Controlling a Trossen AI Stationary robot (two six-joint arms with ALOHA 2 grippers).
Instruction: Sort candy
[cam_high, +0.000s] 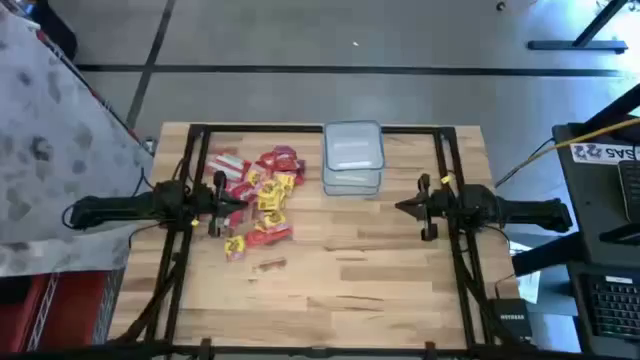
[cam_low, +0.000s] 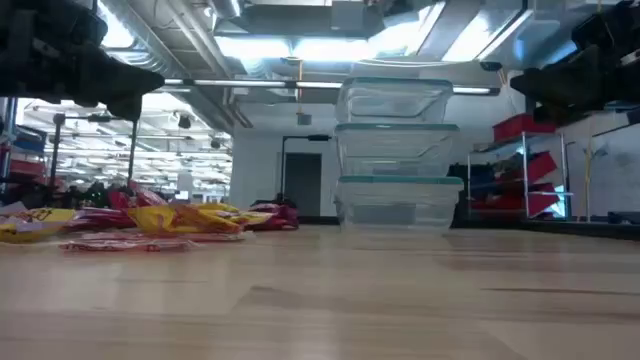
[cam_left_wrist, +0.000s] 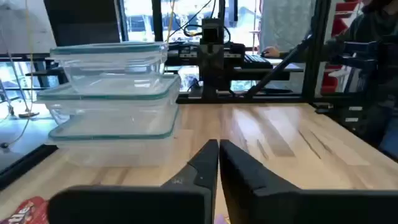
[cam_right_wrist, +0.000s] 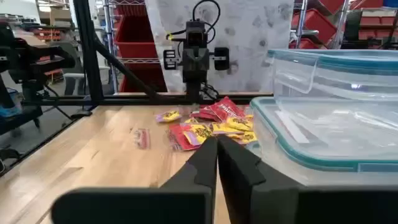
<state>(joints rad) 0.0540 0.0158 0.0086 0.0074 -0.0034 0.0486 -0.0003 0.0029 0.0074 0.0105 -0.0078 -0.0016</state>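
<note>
Nearest the front edge, the wooden table (cam_high: 330, 290) lay bare, and just beyond that a single small packet (cam_high: 271, 264) sat apart from the rest. And there was the candy (cam_high: 257, 195), a loose heap of red and yellow packets on the left half of the table, spread from mid-table toward the back; in the low view it showed as a flat scatter at the left (cam_low: 170, 220), and from the right wrist it lay across the boards in front of the far arm (cam_right_wrist: 208, 127).

The left gripper (cam_high: 243, 200) hung right over that heap, raised off the wood, fingers (cam_left_wrist: 208, 165) pressed together with nothing between them. Over on the other side, the right gripper (cam_high: 400, 207) hovered above bare wood, well apart from the sweets, its fingers (cam_right_wrist: 211, 155) likewise pressed together and empty.

Farther back, near the rear edge and about the centre, stood the stack of clear containers (cam_high: 352, 158), three high with teal-edged lids, seen plainly in the low view (cam_low: 397, 150) and looming beside both wrist cameras (cam_left_wrist: 112, 93) (cam_right_wrist: 329, 112). Beyond the table, red bins on a shelf (cam_right_wrist: 155, 31) closed the scene.
</note>
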